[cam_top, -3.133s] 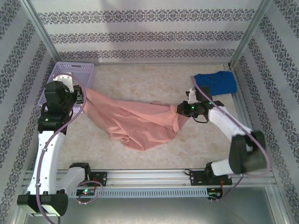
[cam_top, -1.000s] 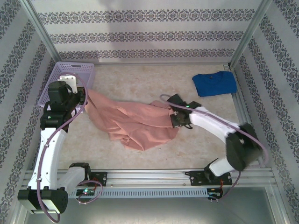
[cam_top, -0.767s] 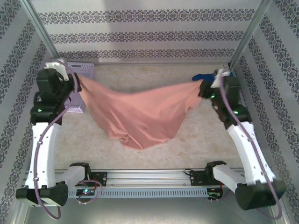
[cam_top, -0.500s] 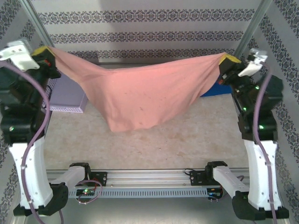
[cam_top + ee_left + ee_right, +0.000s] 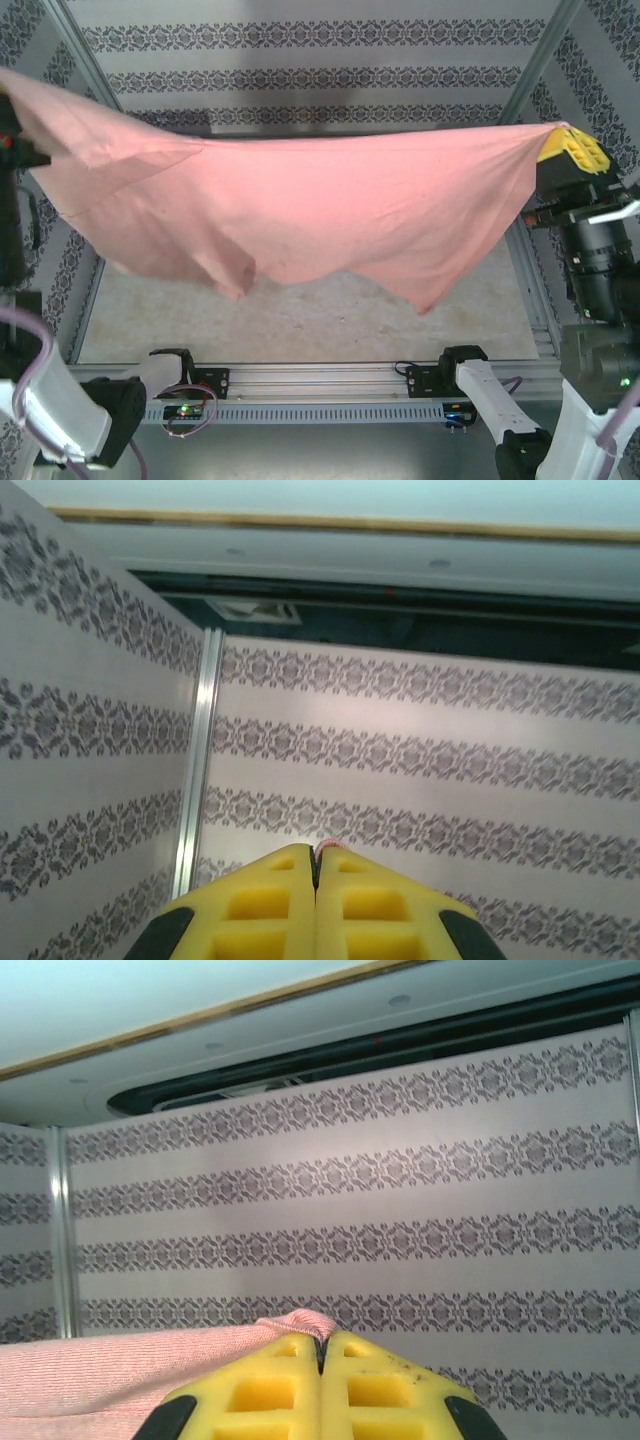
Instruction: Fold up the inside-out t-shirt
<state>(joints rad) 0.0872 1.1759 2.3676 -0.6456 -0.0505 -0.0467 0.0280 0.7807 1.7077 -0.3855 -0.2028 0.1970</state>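
Item: salmon-pink soft cotton short-sleeved t-shirt (image 5: 320,210), hung as a wide sheet between both grippers, well above the beige speckled table (image 5: 300,320), its lower edge sagging beneath them. Holder one: left gripper (image 5: 316,870), yellow fingers pressed together, a sliver of pink cloth pinched at the tips. Holder two: right gripper (image 5: 322,1355), yellow fingers clamped on a shirt corner, the fabric trailing to its left.

Your left arm (image 5: 50,415) and right arm (image 5: 585,445) wear white shells over black joints, lilac cable (image 5: 40,335) trailing alongside; left gripper (image 5: 315,855) and right gripper (image 5: 322,1340) have pocketed yellow fingers (image 5: 270,1390)
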